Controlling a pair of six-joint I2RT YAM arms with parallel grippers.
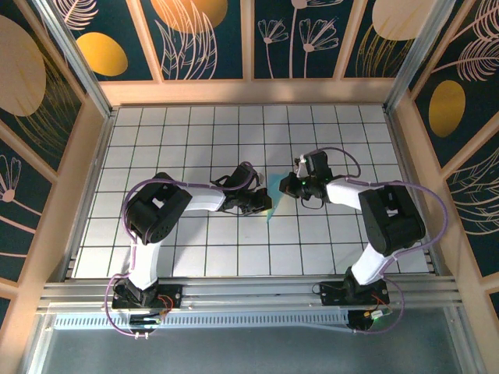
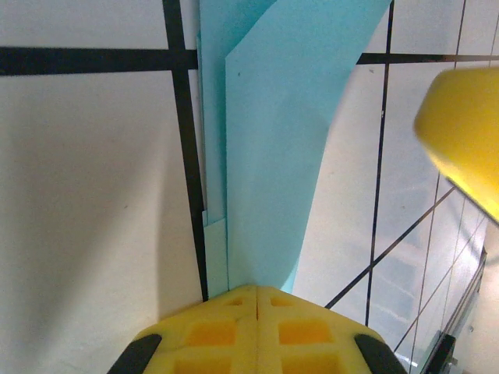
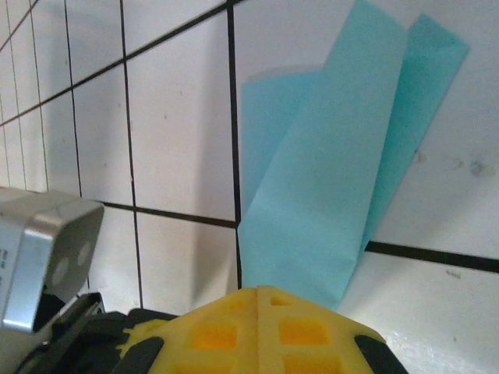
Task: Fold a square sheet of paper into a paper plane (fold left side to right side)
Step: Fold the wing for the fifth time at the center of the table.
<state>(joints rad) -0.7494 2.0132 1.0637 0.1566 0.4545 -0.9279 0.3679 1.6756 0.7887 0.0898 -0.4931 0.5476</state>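
Paper (image 2: pixel 273 156) runs lengthwise straight ahead of closed left gripper (image 2: pixel 257 290); closed right gripper (image 3: pixel 257 290) equally near.

Bright, even overhead light, soft shadows, blurred near foreground.

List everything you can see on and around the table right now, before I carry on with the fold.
paper: one, light blue, folded into overlapping layers, table centre between the two grippers
table: one, white tiles with black grid lines, under everything
walls: dark blue panels with gold leaf patterns, wooden frames, on three sides
rails: silver metal, along the table's near edge
left gripper: one, yellow fingers, shut, tips at the paper's edge
right gripper: one, yellow fingers, shut, tips at the paper's edge
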